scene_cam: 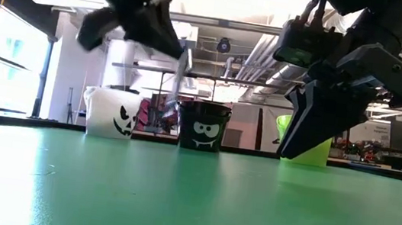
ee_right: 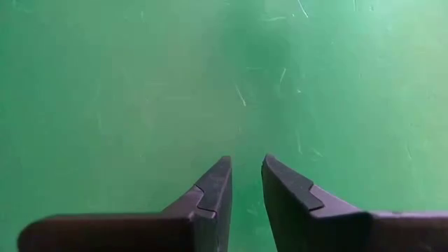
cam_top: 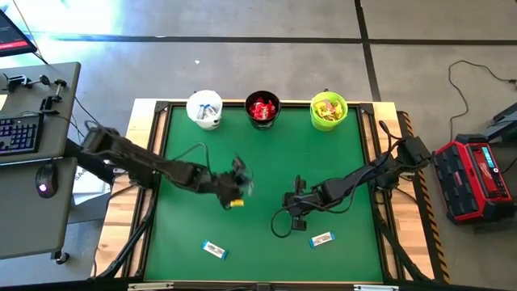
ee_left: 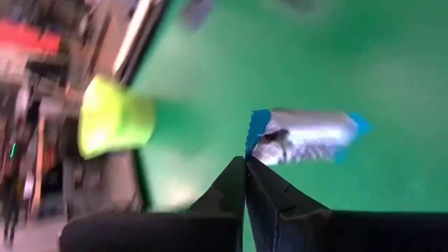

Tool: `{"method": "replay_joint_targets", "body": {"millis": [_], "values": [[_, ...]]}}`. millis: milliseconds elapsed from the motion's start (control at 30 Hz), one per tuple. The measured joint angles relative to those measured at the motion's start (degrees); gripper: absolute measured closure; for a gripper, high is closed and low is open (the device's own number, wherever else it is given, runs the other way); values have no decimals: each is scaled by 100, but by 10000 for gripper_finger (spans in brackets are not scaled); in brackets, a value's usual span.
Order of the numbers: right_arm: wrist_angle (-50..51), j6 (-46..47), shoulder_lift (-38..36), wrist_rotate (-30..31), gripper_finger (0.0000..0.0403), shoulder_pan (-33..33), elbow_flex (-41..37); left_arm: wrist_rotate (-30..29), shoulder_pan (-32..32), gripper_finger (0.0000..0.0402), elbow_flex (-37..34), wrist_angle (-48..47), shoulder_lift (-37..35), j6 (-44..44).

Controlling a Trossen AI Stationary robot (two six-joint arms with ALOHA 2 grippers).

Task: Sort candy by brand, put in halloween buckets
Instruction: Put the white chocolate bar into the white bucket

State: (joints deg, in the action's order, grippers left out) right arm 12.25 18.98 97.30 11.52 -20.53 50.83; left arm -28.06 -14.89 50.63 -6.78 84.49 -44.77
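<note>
Green bench (cam_top: 266,162) | left hand (cam_top: 236,192) pinched shut, grasp blurred, over mid-bench | right hand (ee_right: 243,178) slightly parted, empty.

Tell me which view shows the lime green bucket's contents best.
High view: it looks straight down into the lime green bucket and shows yellow-and-pink packets inside. The low view shows only its side, partly behind an arm. The left wrist view shows a blurred side, with no contents visible. The right wrist view misses it.
</note>
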Motion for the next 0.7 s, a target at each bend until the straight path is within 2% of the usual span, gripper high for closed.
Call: {"method": "replay_joint_targets", "body": {"millis": [367,500,700], "values": [[0,2,0,47,336,65,0,-859,1291,401,0,-1207,-1550,1723],[-1,2,0,49,336,65,0,-861,2006,401,2,-1808,-1883,2252],[0,3,0,49,336,65,0,-700,3264,401,2,-2250,-2027,2524]]}}
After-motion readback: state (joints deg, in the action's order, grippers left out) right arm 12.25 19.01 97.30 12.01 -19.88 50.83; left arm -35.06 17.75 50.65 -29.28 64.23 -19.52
